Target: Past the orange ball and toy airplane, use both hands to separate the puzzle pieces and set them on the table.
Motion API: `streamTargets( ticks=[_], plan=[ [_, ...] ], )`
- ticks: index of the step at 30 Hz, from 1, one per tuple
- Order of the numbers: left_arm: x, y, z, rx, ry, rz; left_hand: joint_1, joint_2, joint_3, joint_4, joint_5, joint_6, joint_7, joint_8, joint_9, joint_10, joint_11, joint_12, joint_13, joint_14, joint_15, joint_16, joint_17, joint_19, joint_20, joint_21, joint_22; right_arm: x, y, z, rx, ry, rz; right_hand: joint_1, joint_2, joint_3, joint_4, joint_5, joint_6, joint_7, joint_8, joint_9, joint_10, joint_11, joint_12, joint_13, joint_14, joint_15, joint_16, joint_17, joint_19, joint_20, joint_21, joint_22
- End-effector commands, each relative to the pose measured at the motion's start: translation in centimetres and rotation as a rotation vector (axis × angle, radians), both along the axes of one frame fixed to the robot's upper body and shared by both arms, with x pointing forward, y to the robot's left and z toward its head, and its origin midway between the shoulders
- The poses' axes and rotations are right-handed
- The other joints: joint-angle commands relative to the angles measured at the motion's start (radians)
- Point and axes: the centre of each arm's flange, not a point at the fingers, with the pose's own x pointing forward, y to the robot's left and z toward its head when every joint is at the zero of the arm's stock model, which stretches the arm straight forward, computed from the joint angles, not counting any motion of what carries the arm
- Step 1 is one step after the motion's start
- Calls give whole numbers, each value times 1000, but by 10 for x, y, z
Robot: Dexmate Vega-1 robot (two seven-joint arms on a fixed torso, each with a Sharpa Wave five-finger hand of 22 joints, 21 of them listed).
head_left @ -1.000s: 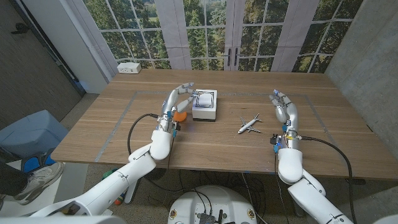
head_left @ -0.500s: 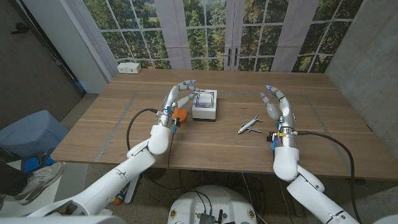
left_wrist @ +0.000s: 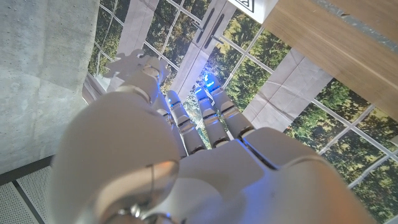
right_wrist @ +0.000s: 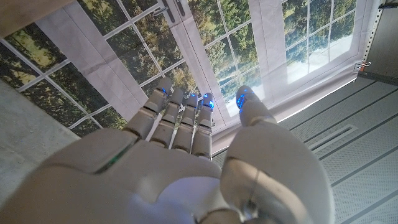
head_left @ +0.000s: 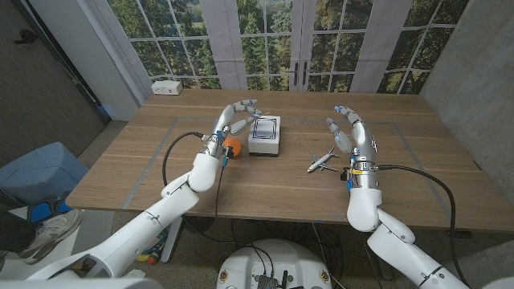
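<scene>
The joined puzzle pieces (head_left: 264, 136) form a white block with black line marks on top, at the table's middle back. An orange ball (head_left: 233, 146) lies just to its left. A small white toy airplane (head_left: 321, 160) sits to its right. My left hand (head_left: 229, 122) hovers above the ball, fingers spread and reaching toward the block's far left corner, holding nothing. My right hand (head_left: 350, 134) is raised right of the airplane, fingers apart and empty. The left wrist view shows the left hand (left_wrist: 186, 155) from behind, and the right wrist view shows the right hand (right_wrist: 174, 155) likewise.
The wooden table (head_left: 144, 172) carries a taped rectangle outline. A white power strip (head_left: 165, 87) lies at the back left corner. Windows stand behind the table. A blue bin (head_left: 36, 172) sits on the floor at left.
Both hands have moved forward and up; the left hand now reaches over the ball toward the block, and the right hand has shifted left toward the airplane.
</scene>
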Motion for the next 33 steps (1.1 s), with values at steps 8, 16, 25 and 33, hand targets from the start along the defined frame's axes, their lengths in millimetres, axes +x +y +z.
streamTargets(
  ticks=[8, 16, 25, 33],
  plan=[
    [1, -7, 26, 82, 66, -76, 17, 6, -8, 4, -2, 9, 2, -4, 5, 11, 1, 3, 1, 1, -176, -4, 2, -7, -25, 8, 5, 1, 16, 6, -121, -39, -55, 30, -12, -7, 1, 1, 16, -6, 5, 4, 9, -4, 7, 7, -1, -71, 11, 11, 9, -2, 8, 5],
    [1, -12, 34, 108, 74, -107, 19, 5, -13, 4, -2, 10, 7, -7, 5, 14, 1, 2, 1, -2, -175, -6, 1, -10, -25, 8, 6, 2, 24, 8, -160, -52, -71, 40, -15, -12, 5, -1, 24, -10, 5, 5, 13, -8, 9, 10, -3, -75, 15, 17, 10, -5, 9, 5],
    [4, -19, 41, 142, 111, -147, 21, 4, -19, 5, -2, 12, 8, -10, 6, 12, 0, -1, 1, -7, -174, -10, 1, -15, -23, 8, 6, 3, 32, 9, -197, -67, -75, 50, -17, -18, 7, -2, 38, -16, 7, 5, 24, -14, 14, 14, 1, -79, 22, 24, 13, -9, 10, 5],
    [4, -24, 49, 174, 124, -184, 21, 4, -24, 6, -2, 13, 5, -13, 6, 10, 0, -4, 1, -13, -173, -13, 1, -21, -21, 8, 6, 6, 35, 9, -211, -73, -59, 64, -19, -24, 8, -4, 58, -22, 10, 5, 35, -22, 19, 18, 5, -92, 30, 32, 18, -11, 13, 5]
  ],
)
